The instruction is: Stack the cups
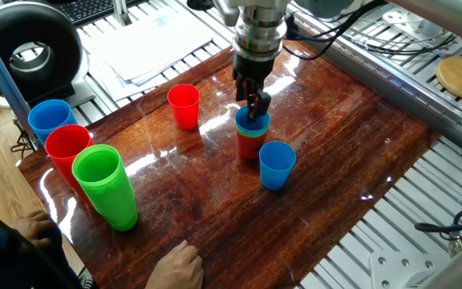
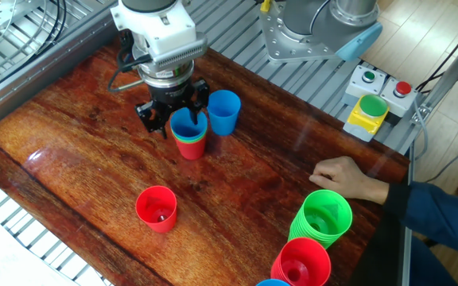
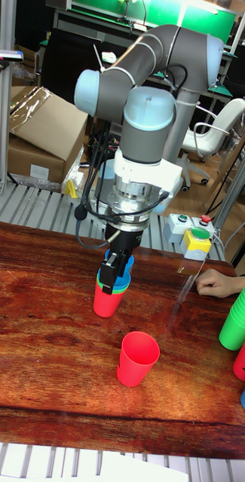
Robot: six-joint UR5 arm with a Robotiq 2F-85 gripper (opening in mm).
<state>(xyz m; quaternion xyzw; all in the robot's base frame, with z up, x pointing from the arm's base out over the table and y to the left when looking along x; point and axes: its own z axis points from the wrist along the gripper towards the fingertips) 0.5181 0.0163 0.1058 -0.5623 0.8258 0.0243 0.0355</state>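
Observation:
A stack of three cups (image 1: 252, 135), red at the bottom, light green in the middle and blue on top, stands mid-table; it also shows as the stack (image 2: 190, 137) and the stack (image 3: 109, 292). My gripper (image 1: 252, 108) hangs just over its blue rim, open and holding nothing; from the other side the gripper (image 2: 177, 114) has its fingers spread to either side of the rim. A single blue cup (image 1: 277, 164) stands beside the stack, and the blue cup (image 2: 223, 111) is upright. A single red cup (image 1: 184, 106) stands apart, as the red cup (image 2: 157, 208) also shows.
Larger piles stand at the table's end: a green pile (image 1: 107, 186), a red pile (image 1: 66, 148) and a blue pile (image 1: 50, 119). A person's hand (image 2: 344, 176) rests on the table edge near them. A button box (image 2: 370, 111) sits beyond the edge.

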